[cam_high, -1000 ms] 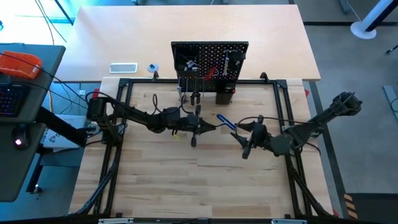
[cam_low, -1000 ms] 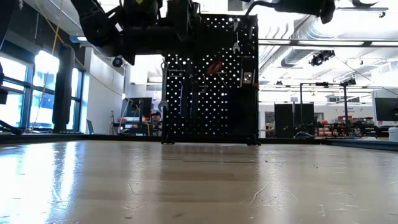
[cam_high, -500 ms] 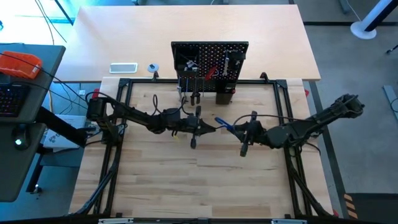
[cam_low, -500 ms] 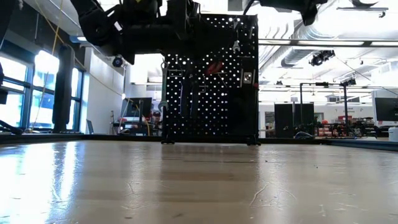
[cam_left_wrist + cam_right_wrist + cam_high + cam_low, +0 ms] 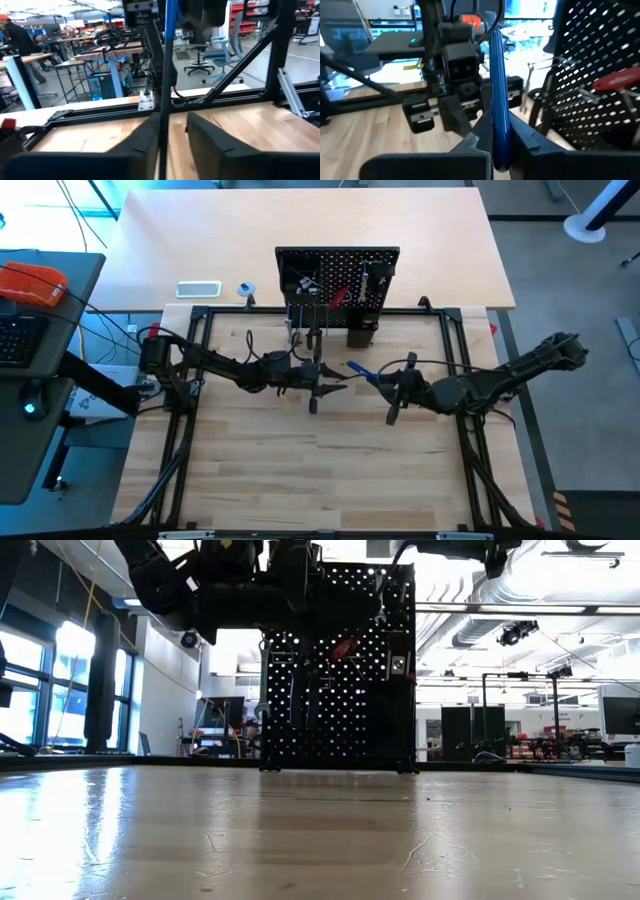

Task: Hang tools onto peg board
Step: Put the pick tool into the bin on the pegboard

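The black peg board [image 5: 337, 280] stands upright at the table's far middle, with a red-handled screwdriver [image 5: 340, 295] and other tools hanging on it. In front of it a blue-handled T hex key [image 5: 360, 371] hangs in the air between my two grippers. My right gripper [image 5: 378, 382] comes from the table's right and is shut on the key's blue handle [image 5: 496, 90]. My left gripper [image 5: 338, 386] comes from the left. Its fingers stand a little apart, with the key's thin shaft [image 5: 162, 142] between them, close against one finger [image 5: 145, 142]. My right gripper pinches the blue handle's near part [image 5: 500, 131] between its two fingers, coming about level from the table's right. The handle runs out past the fingertips toward my left gripper, slanting up, clear of the table. My left gripper: whether the thin shaft touches its finger I cannot tell.
A black bin [image 5: 360, 335] and hanging tools [image 5: 303, 330] sit at the board's foot, just beyond both grippers. A black frame [image 5: 200, 315] rims the table. A white flat device [image 5: 198, 289] lies on the far tabletop. Bare wood [image 5: 320, 470] lies toward the near edge.
My right gripper has moved toward the table's left and a little toward the far edge, up to the hex key's blue handle, rolling as it went. My left gripper and the key have stayed where they were.
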Controlling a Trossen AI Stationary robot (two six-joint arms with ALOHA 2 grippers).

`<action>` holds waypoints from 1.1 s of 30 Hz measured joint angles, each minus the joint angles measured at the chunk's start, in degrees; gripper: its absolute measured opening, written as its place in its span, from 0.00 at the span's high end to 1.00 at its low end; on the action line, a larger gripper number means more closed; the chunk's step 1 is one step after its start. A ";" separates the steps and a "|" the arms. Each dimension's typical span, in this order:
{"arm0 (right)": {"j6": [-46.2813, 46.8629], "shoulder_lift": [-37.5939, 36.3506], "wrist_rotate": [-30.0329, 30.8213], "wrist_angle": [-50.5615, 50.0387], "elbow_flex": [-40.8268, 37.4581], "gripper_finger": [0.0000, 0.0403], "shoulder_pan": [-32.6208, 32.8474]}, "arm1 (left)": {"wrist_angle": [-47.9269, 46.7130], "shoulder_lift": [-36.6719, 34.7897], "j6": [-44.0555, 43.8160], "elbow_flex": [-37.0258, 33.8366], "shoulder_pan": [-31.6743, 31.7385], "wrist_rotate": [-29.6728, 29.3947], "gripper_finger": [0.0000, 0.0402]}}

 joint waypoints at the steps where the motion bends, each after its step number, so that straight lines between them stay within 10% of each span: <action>1: -0.54 -0.56 0.39 0.00 0.00 0.97 -0.13 | -0.02 -0.03 -0.07 0.00 0.42 0.03 0.75; 12: -9.14 -8.95 11.70 -2.54 0.60 0.97 -0.26 | -6.16 -4.27 -2.18 -0.13 4.68 0.27 0.47; 33: -22.45 1.52 12.16 -22.55 26.57 0.97 -13.89 | -20.62 -10.27 -2.88 -0.11 5.13 -0.20 0.46</action>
